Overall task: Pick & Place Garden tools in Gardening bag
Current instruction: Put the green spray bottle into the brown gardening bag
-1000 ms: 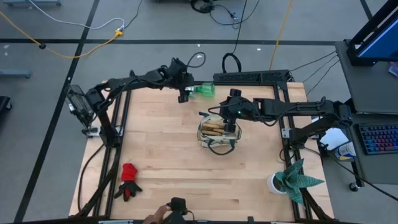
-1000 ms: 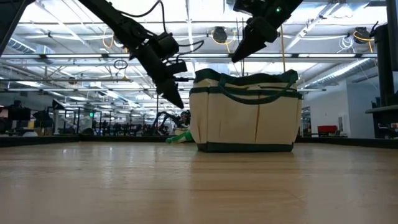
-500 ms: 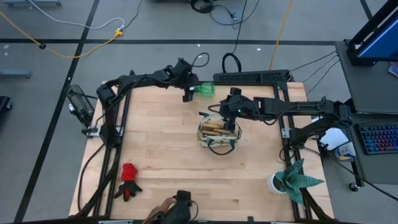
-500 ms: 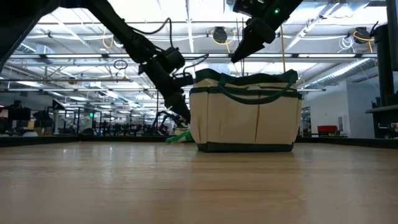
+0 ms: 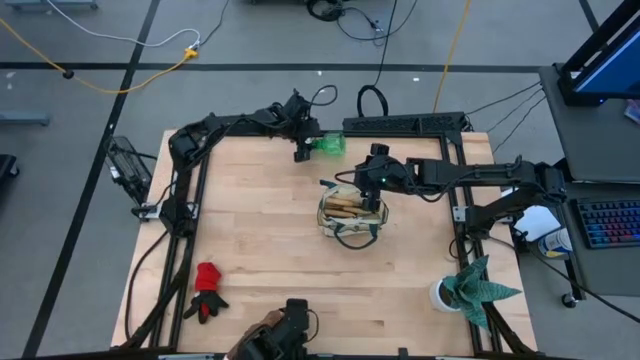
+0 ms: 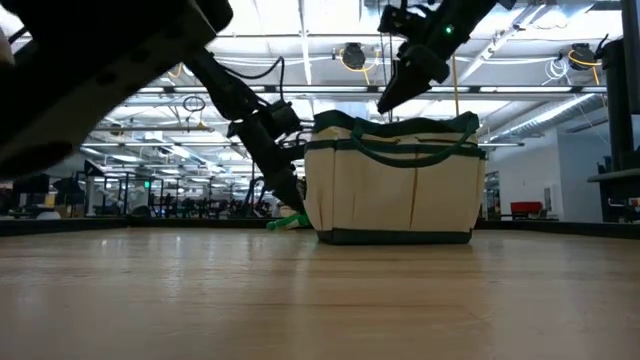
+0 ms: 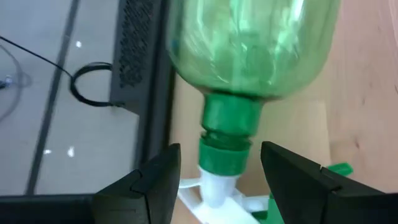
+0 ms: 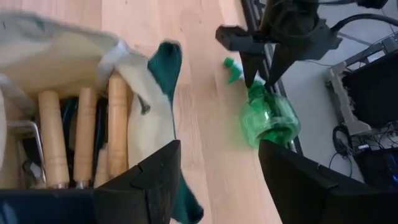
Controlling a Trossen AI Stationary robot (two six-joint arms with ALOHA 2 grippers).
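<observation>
Four wooden handles [image 8: 81, 134] lie in one bag [image 5: 348, 212]. One spray bottle [image 5: 328, 145] lies along the table's far edge, neck between my wide left gripper [image 7: 219, 180]; my right gripper [image 8: 217, 180] is spread too.

I see the gardening bag [image 5: 349, 212] mid-worktop [image 5: 260, 250], spray bottle [image 5: 329, 145] at the far edge, glove [image 5: 207, 290] near-left, potted plant [image 5: 470, 288] near-right.

The spray bottle [image 7: 252, 46] is glossy see-through green plastic, the gardening bag [image 6: 395, 180] matt cream cloth (green trim) holding 4 smooth wooden handles [image 8: 84, 134], the table [image 5: 270, 225] pale wood.
</observation>
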